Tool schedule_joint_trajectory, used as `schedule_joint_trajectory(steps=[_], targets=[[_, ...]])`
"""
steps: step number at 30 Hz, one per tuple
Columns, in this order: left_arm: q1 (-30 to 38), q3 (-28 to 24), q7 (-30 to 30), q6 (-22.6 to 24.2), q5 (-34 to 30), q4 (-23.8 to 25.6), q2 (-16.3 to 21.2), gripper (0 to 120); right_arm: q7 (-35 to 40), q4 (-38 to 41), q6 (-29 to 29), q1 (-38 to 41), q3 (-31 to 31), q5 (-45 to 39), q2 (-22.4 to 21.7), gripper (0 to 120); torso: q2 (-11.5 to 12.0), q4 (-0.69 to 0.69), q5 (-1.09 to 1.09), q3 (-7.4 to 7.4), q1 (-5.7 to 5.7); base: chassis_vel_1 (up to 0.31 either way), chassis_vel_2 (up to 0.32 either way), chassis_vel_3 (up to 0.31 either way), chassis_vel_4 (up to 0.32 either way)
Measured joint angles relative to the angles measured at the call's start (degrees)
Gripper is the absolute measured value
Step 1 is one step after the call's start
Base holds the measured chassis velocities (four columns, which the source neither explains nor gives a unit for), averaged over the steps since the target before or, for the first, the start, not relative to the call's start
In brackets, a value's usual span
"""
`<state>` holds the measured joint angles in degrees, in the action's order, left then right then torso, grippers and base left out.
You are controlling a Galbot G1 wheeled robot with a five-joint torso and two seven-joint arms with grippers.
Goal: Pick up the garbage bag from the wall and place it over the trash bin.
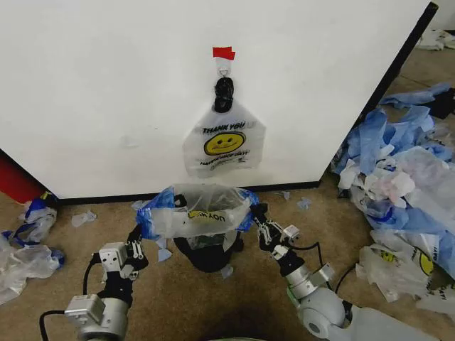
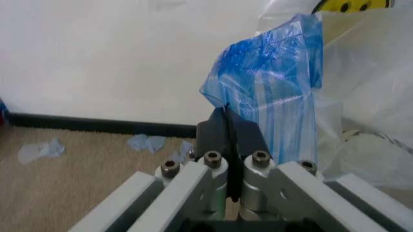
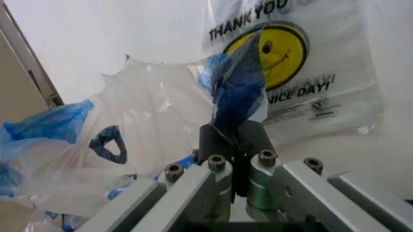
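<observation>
1. Head view shows two grippers at work: the left gripper [image 1: 137,234] and the right gripper [image 1: 257,213], each pinched tight on a blue-patched edge of one garbage bag [image 1: 202,212].
2. That bag is stretched open between them, over the single black trash bin [image 1: 207,252] on the floor.
3. A second smiley bag [image 1: 223,142] hangs from the hook on the wall [image 1: 106,92], under red tape [image 1: 223,52].
4. Many loose bags [image 1: 405,177] litter the floor.
</observation>
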<state>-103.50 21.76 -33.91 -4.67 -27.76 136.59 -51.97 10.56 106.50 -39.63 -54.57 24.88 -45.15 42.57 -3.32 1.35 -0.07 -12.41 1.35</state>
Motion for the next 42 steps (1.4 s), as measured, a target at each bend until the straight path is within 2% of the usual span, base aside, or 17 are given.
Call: schedule_joint_trajectory(steps=[10,17,24,35,42], targets=[[-4.5,-1.3,-0.1,-1.8,5.3,0.0,-3.4,0,-0.2,1.1,-0.9,-4.0,-2.2,1.0,-1.6,0,0.0,0.0,0.01,0.0,0.0,0.0,0.0,0.0,0.0],[-5.4,-3.8,-0.2,-2.5,7.9,-2.4,-6.1,0,-0.8,0.3,-1.8,-8.3,-3.8,2.2,-1.9,0,0.0,0.01,0.0,0.0,0.0,0.0,0.0,0.0,0.0],[-5.7,-6.1,-0.5,-3.5,9.9,-5.5,-7.5,0,-1.0,-1.4,-2.5,-9.1,-4.1,2.3,-1.9,0,0.0,0.0,0.0,0.0,0.0,0.0,0.0,0.0,0.0],[-9.3,-8.3,-0.9,-5.4,14.0,-7.0,-9.9,0,-1.5,-1.4,-3.4,-12.7,-5.7,3.2,-2.4,0,0.0,0.0,0.01,0.0,0.0,0.0,0.0,0.0,0.0],[-9.1,-9.5,-1.2,-6.0,14.9,-9.1,-10.7,0,-1.9,-2.9,-3.9,-14.4,-6.2,3.7,-1.7,0,0.0,0.0,0.0,0.0,0.0,0.0,0.0,0.0,0.0]])
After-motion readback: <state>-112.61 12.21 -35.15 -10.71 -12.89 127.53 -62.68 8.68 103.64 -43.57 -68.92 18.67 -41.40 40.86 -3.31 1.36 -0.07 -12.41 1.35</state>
